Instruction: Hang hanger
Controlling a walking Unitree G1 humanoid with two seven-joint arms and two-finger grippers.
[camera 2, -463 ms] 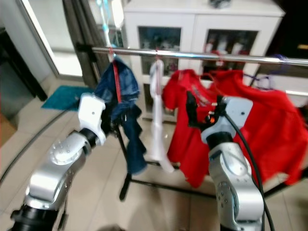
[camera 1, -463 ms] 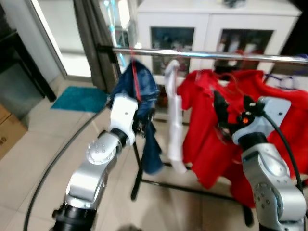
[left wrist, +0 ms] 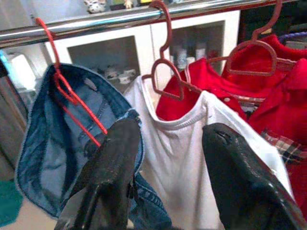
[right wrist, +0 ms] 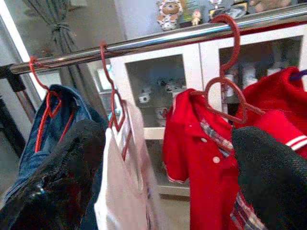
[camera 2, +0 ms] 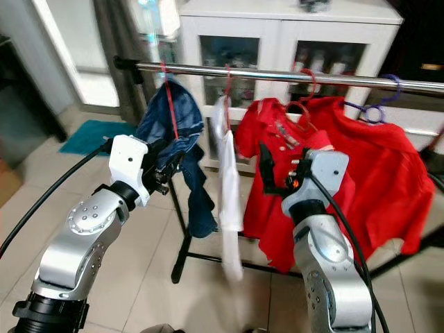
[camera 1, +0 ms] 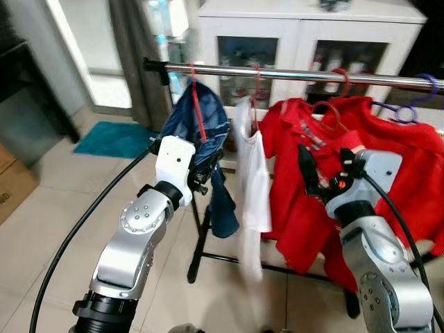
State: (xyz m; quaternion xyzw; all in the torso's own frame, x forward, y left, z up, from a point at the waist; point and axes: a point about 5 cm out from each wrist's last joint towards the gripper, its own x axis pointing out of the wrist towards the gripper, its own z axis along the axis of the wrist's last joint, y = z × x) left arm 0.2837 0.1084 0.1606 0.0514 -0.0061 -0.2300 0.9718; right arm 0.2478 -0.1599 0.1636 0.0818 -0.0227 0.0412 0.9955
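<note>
A steel rail (camera 1: 298,75) carries several hangers. A red hanger (camera 1: 255,89) holds a white shirt (camera 1: 255,187) between blue jeans (camera 1: 205,128) on another red hanger and red shirts (camera 1: 305,201). My left gripper (camera 1: 202,182) is open beside the jeans, a little below the rail; in the left wrist view its fingers (left wrist: 108,177) frame the white shirt (left wrist: 177,158) with nothing held. My right gripper (camera 1: 324,173) is open in front of the red shirts; its wrist view shows the white shirt's hanger (right wrist: 112,103) and a red shirt's hanger (right wrist: 230,96) on the rail.
A white glass-door cabinet (camera 1: 305,35) stands right behind the rack. The rack's black foot (camera 1: 200,257) rests on the tiled floor. A teal mat (camera 1: 114,141), a grey curtain (camera 1: 132,62) and a cardboard box (camera 1: 10,187) are to the left. A purple hanger (camera 1: 416,104) hangs far right.
The view has shifted slightly. The white shirt has spread wider on its hanger and its hem is blurred. Both grippers stay open in about the same places.
</note>
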